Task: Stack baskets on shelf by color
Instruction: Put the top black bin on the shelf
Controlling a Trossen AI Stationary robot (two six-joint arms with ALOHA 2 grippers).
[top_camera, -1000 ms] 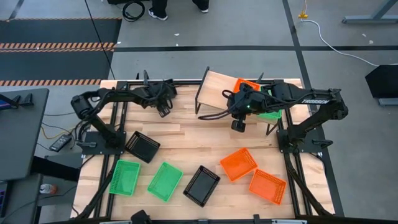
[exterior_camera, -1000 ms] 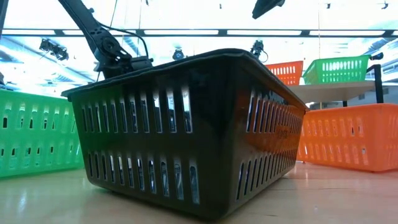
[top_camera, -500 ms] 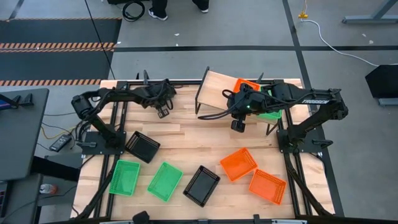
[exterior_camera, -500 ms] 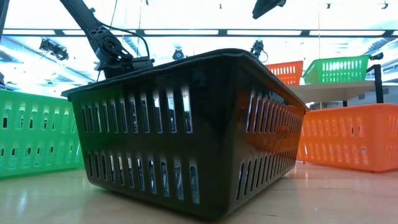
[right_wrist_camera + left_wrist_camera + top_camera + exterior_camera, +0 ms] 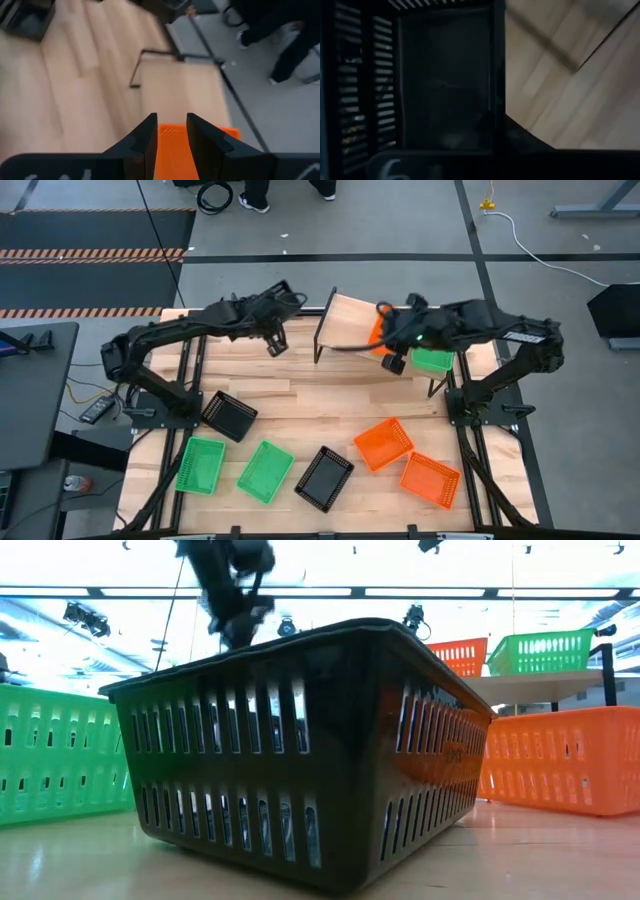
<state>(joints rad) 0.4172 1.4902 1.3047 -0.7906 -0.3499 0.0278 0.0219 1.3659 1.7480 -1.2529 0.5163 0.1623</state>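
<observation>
The job is just getting going. The shelf (image 5: pixel 345 320) is standing at the back edge of the tabletop (image 5: pixel 300 400). Only 2 baskets are sitting on it: 1 orange (image 5: pixel 460 656) and 1 green (image 5: pixel 540 650), side by side at its right end. No stack is showing yet.

6 more baskets are lying on the tabletop:
- 2 green ones (image 5: pixel 200 465) (image 5: pixel 265 472) are sitting near the front left corner.
- 2 orange ones (image 5: pixel 383 442) (image 5: pixel 430 478) are sitting near the front right corner.
- 1 black one (image 5: pixel 324 477) is sitting at the front edge, and 1 black one (image 5: pixel 228 415) is sitting near the left edge.

So I am counting 3 green, 3 orange and 3 black. I am seeing the 3rd black one in the left claw.

The left claw (image 5: pixel 272 345) is hanging over the back of the tabletop, just left of the shelf. It is shut tight, and I am seeing a black basket in it. The right claw (image 5: pixel 171 117) is hanging above the orange basket on the shelf. Its gap is narrow, and it is looking empty.
</observation>
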